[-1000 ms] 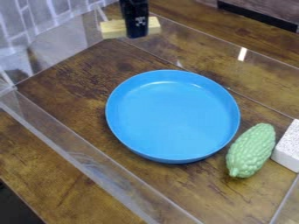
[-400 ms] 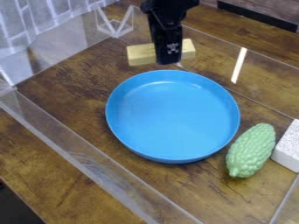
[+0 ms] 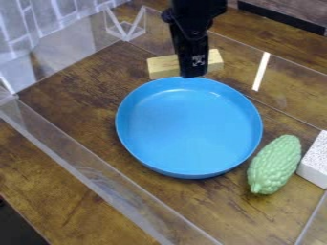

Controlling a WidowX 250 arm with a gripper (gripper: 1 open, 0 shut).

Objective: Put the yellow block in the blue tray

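The yellow block (image 3: 161, 66) is a pale tan wooden bar lying crosswise between the fingers of my black gripper (image 3: 192, 67), which is shut on its middle. The bar's ends stick out to the left and right of the fingers. The gripper points almost straight down and hangs just beyond the far rim of the blue tray (image 3: 189, 129), a large round shallow dish in the middle of the wooden table. Nothing lies in the tray.
A bumpy green oval thing (image 3: 274, 164) lies right of the tray, with a white spongy block (image 3: 315, 159) beside it at the frame's edge. Clear plastic walls (image 3: 76, 158) border the table on the left and front.
The gripper has carried the yellow block from the far left corner down and to the right, toward the tray's far rim. The last stretch was small.
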